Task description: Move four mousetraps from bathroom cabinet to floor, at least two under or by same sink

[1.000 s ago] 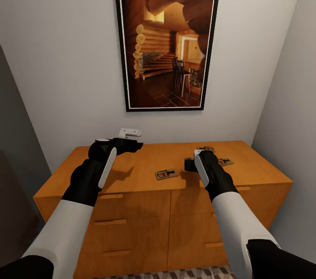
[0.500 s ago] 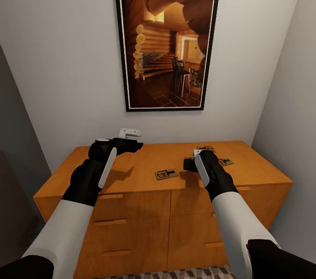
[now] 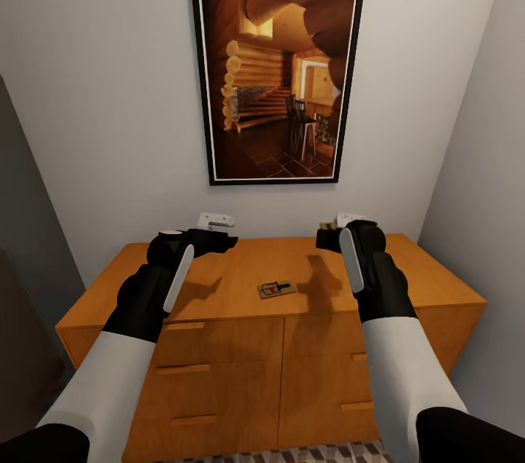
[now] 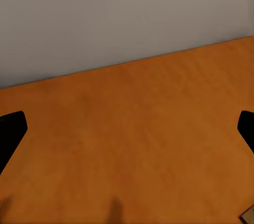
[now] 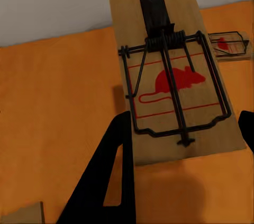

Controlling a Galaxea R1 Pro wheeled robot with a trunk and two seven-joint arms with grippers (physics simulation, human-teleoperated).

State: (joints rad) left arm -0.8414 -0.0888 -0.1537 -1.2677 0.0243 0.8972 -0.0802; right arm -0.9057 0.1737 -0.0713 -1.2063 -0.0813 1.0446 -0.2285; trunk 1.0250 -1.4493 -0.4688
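A pale grey wall (image 3: 109, 84) rises straight ahead of both grippers, and a second wall meets it in a corner beyond the right gripper's outer side. On the wall ahead, above and between the two grippers, hangs a tall black-framed picture (image 3: 277, 62) of a log-cabin interior. A dark panel (image 3: 22, 266) stands off the left gripper's outer side.

Below both grippers lies the broad orange-brown top of the cabinet (image 3: 240, 273), its drawer fronts and slim bar handles facing the robot. A strip of patterned bathroom floor (image 3: 292, 454) shows at the cabinet's foot.

The right gripper (image 3: 337, 230) hangs above the cabinet's right half, raised clear of the top. In the right wrist view its fingers (image 5: 114, 176) are clamped on a mousetrap (image 5: 172, 73), a flat wooden base with a red mouse print and a wire spring bar, held off the wood. Beyond that held trap another mousetrap (image 5: 228, 44) lies flat on the top, close to the back wall.

The left gripper (image 3: 211, 238) hovers over the cabinet's left half; in the left wrist view its dark fingertips (image 4: 11, 128) stand wide apart with only bare wood between them.

One more mousetrap (image 3: 277, 289) lies flat on the top between the two grippers, nearer the front edge, touching neither.
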